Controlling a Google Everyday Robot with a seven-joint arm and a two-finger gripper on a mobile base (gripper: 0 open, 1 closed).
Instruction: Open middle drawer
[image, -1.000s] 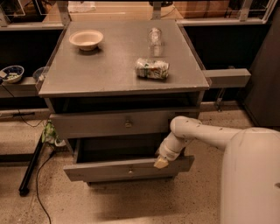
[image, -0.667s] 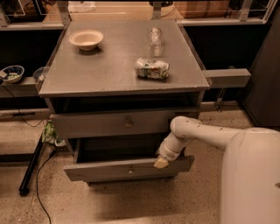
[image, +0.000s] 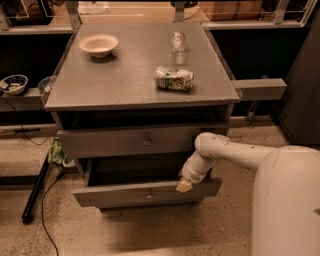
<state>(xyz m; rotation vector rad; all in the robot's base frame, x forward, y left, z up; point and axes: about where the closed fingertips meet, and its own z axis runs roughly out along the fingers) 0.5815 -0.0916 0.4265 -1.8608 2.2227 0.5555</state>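
The grey wooden cabinet (image: 140, 85) fills the middle of the camera view. Its middle drawer (image: 125, 194) is pulled out toward me. It has a plain flat front, a small round knob (image: 149, 193) and a dark interior. Above it, the upper drawer (image: 120, 141) stands only slightly out. My white arm reaches in from the right. My gripper (image: 184, 186) rests at the top edge of the middle drawer's front, right of the knob. The lowest drawer is hidden under the pulled-out one.
On the cabinet top stand a beige bowl (image: 99, 45), a clear bottle (image: 177, 42) and a crushed can (image: 173, 78) lying on its side. A black cable and bar (image: 35, 195) lie on the floor at the left. A low shelf (image: 20, 97) at left holds a small bowl (image: 13, 84).
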